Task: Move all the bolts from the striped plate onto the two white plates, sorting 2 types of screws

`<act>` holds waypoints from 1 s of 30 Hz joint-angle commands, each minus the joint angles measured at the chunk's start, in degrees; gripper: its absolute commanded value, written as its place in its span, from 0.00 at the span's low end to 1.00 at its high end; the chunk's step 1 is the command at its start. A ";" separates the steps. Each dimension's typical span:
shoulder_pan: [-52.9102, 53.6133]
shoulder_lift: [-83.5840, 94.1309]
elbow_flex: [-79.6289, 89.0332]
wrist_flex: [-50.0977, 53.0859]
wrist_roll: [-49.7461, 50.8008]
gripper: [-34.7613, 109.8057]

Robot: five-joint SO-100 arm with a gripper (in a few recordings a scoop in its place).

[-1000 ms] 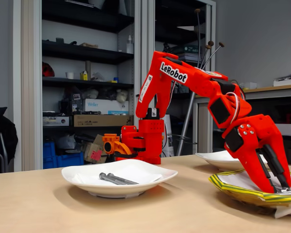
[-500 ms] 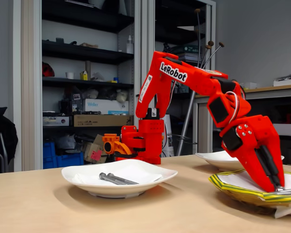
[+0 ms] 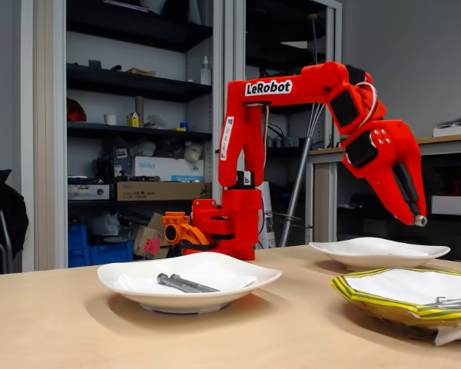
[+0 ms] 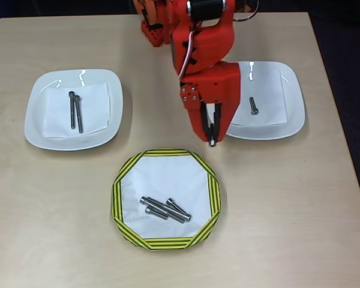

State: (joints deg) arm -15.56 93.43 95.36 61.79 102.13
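The striped plate [image 4: 117,198] [image 3: 353,296] lies at the table's front and holds four grey bolts [image 4: 165,209] [image 3: 453,302], two long and two shorter. My red gripper [image 4: 212,141] [image 3: 419,220] hangs in the air past the plate's far rim, by the left edge of the right white plate [image 4: 291,114] [image 3: 369,254]. Its jaws are shut and a small grey bolt end shows at their tip. A single short bolt [image 4: 253,105] rests on that right white plate. The left white plate [image 4: 36,120] [image 3: 123,280] carries two long bolts [image 4: 75,111] [image 3: 180,283] side by side.
The arm's red base [image 4: 153,27] [image 3: 227,223] stands at the table's far edge, between the white plates. White paper sheets line all three plates. Shelves and a workbench stand behind the table in the fixed view.
The gripper was down in the striped plate; it has since risen well above the table with a bolt at its tip, and the upper arm has swung up to level.
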 commanded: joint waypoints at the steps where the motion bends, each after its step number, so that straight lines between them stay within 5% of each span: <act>1: -6.50 10.90 8.09 0.62 6.59 0.24; 14: -22.76 30.59 35.77 -4.83 18.19 0.24; 16: -22.68 31.20 37.27 -7.12 17.49 0.30; 30: -3.25 13.62 17.14 -20.39 -22.06 0.36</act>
State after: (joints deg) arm -22.68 110.04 118.39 43.77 89.03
